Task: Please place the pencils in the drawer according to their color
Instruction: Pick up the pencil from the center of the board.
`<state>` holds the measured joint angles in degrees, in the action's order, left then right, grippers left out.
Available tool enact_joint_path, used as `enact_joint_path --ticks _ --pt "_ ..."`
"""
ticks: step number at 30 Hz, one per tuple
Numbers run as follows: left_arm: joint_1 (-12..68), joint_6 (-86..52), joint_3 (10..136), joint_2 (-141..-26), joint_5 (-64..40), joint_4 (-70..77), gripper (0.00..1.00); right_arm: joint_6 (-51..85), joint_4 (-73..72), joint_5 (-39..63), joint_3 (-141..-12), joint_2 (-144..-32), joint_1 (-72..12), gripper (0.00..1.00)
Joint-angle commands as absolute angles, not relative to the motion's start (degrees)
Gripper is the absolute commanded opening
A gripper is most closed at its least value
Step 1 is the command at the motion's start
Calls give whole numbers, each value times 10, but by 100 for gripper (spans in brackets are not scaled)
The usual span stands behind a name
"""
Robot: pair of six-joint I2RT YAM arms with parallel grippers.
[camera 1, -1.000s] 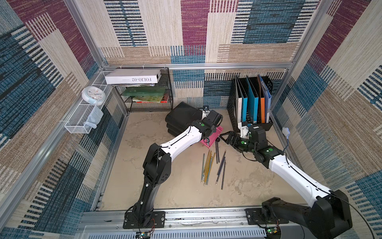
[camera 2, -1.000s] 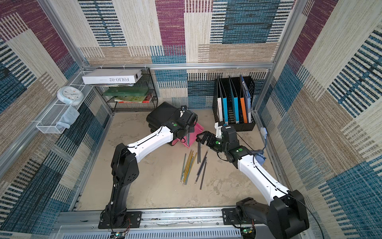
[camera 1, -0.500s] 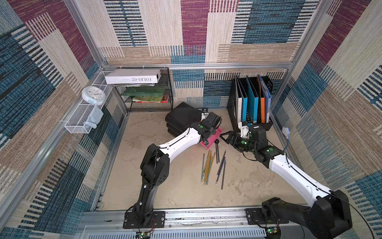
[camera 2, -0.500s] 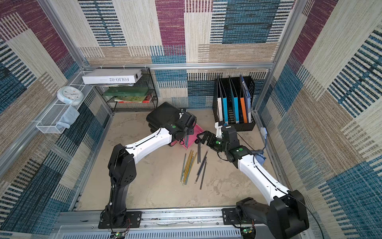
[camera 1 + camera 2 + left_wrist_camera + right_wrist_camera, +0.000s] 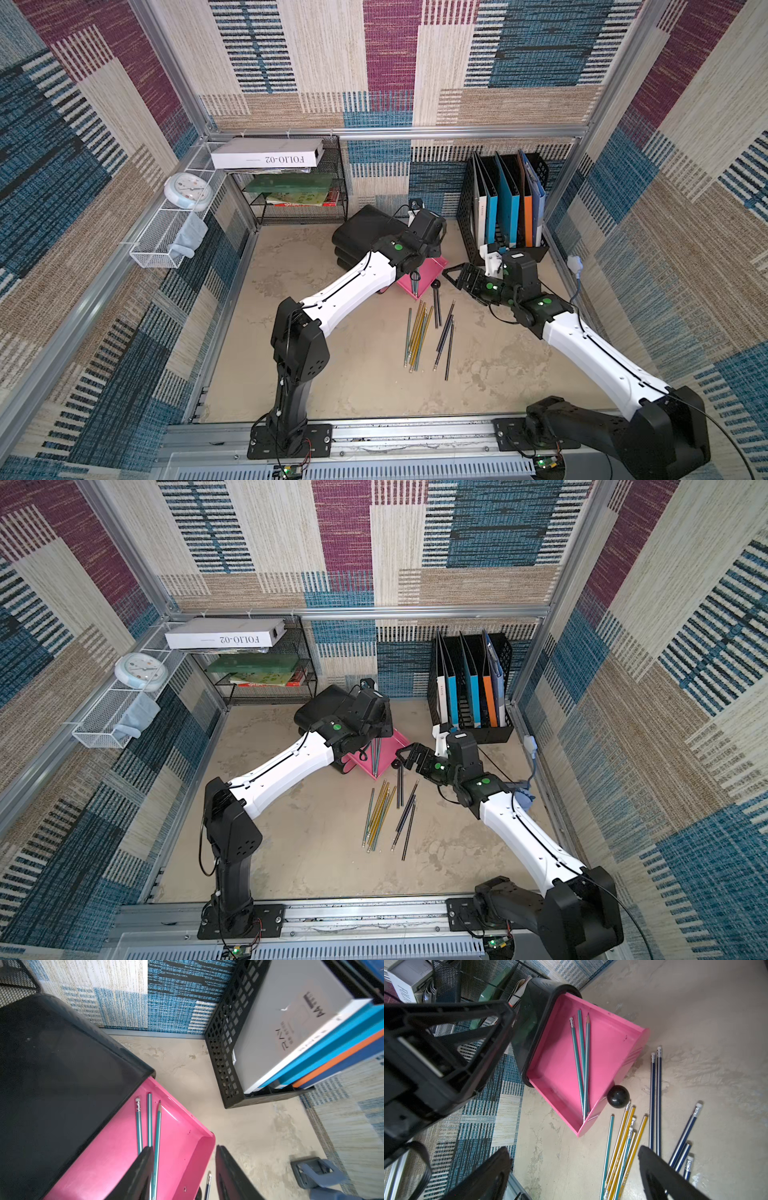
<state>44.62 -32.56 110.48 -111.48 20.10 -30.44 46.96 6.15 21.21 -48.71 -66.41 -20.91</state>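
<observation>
Left pincer (image 5: 184, 1148) has opened over pink drawer (image 5: 104, 1167).

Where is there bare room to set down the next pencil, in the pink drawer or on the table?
Bare: in the pink drawer, between the three teal pencils and its front wall; also the table between the loose pencil pile and the near rail. Crowded: around the knob, where pile and drawer meet.
</observation>
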Motion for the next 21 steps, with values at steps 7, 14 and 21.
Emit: enact_joint_path --ticks 7,14,21 --pt "456 -341 944 -968 177 -343 53 472 62 234 -475 -639 -209 99" --pt "468 -375 769 -854 175 -345 53 481 68 240 -446 -602 -209 99" --pt "489 -399 651 -823 146 -319 54 491 74 249 -420 -584 -210 99"
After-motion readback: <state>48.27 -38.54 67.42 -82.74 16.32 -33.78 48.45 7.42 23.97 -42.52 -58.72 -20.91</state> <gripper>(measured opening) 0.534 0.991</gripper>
